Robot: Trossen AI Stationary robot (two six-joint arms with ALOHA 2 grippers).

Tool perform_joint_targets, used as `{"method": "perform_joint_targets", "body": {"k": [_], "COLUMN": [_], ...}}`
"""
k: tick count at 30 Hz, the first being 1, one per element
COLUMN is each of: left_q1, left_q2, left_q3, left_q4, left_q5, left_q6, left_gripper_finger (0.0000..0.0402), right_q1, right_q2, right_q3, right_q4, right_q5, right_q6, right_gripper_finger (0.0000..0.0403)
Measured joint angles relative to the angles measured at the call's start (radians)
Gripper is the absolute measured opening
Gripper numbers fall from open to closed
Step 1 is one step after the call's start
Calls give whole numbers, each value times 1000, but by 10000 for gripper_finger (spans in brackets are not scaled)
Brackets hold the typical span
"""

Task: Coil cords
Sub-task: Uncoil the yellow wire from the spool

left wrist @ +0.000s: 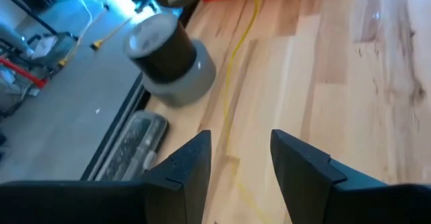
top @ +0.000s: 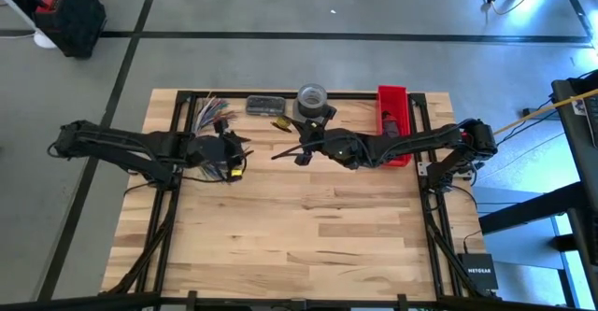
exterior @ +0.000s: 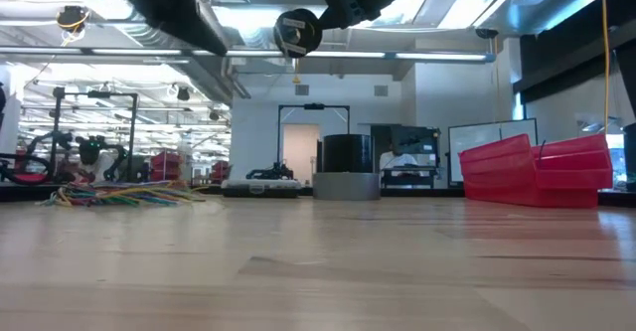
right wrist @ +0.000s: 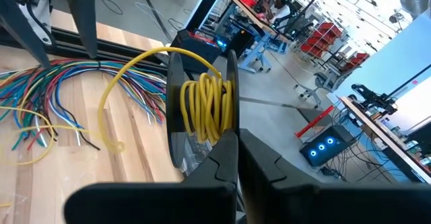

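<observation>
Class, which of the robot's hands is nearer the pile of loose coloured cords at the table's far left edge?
Left. The left hand hovers just in front of the cords; the right hand sits farther toward the table's middle.

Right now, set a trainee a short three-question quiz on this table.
1. True or false: the left pincer is open and holds nothing.
2. Which colour of cord is wound on the spool at the right pincer? A red, B yellow, C green.
3. Fill in: the grey tape roll stands between the small dark case and the red ____.

Key: 1 true; 2 B; 3 bin.
</observation>
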Motion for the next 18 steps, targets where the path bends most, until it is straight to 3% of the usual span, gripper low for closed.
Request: {"method": "perform_joint_targets", "body": {"k": [18], "left_q1": [0], "left_q2": [12], "left_q3": [-1], "left_q4": [81], "left_q5": [0], "left_q6": [1], "left_gripper_finger": [148], "right_q1": [0], "right_q2": [0], "right_q3": [0], "right_q4": [8], "right_q5": [0], "right_q6": [-7], "right_gripper_finger": [5]}}
